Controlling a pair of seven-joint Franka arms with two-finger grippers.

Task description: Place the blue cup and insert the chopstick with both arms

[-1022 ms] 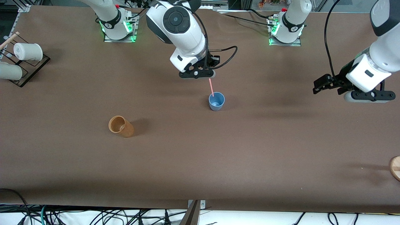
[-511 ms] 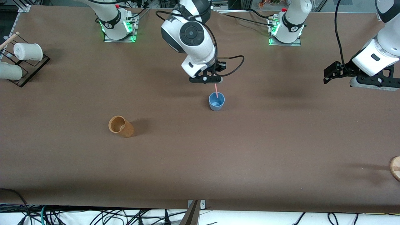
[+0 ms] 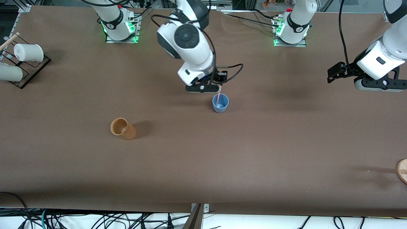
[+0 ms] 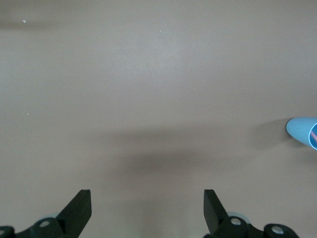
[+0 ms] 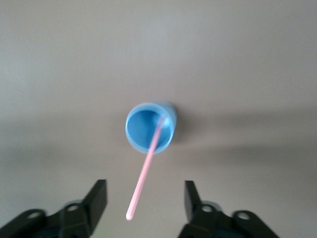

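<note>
The blue cup (image 3: 220,103) stands upright mid-table. The pink chopstick (image 3: 218,96) rests inside it, leaning on the rim toward the robots' bases. My right gripper (image 3: 203,87) hovers well above the table beside the cup, on the side toward the bases. In the right wrist view the cup (image 5: 148,128) holds the chopstick (image 5: 146,171), whose free top end lies between the open fingers of my right gripper (image 5: 145,198) without touching them. My left gripper (image 3: 375,85) is open and empty over bare table at the left arm's end. Its wrist view shows my left gripper (image 4: 147,208) and the cup (image 4: 302,131) at the picture's edge.
A tan cup (image 3: 122,128) stands nearer the front camera, toward the right arm's end. A rack (image 3: 30,71) with white cups sits at that end near the bases. A wooden disc (image 3: 402,170) shows at the left arm's end edge.
The right gripper came down toward the cup, the chopstick sank into it, and the fingers let go. The left gripper rose and drew back a little toward its end.
</note>
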